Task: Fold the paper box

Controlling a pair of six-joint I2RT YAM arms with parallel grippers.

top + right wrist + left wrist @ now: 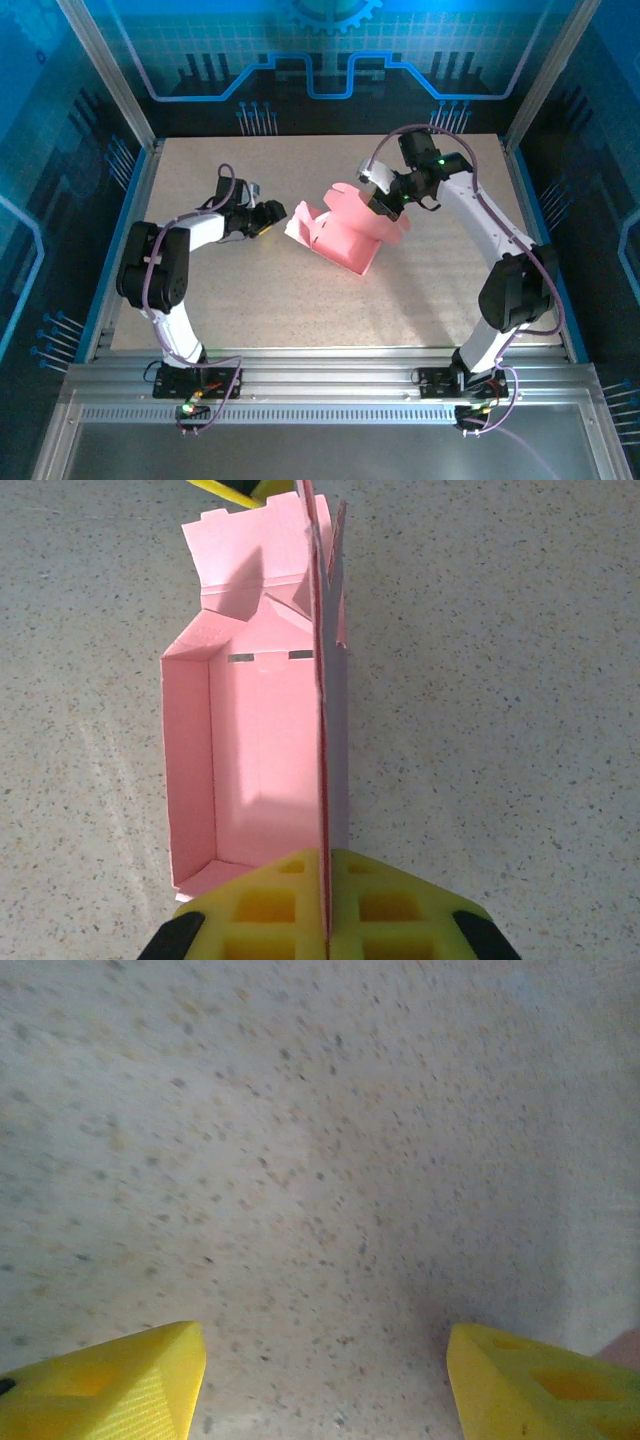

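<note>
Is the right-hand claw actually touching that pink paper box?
Touching. The right wrist view shows the right claw pinched shut on the upright side wall of the paper box, with no gap on either side.

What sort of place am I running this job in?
Probably a lab or demo robot cell rather than a home or shop floor: a speckled tabletop edged with slotted aluminium rails, walled by blue circuit-print panels, with just a pink box to work on.
</note>
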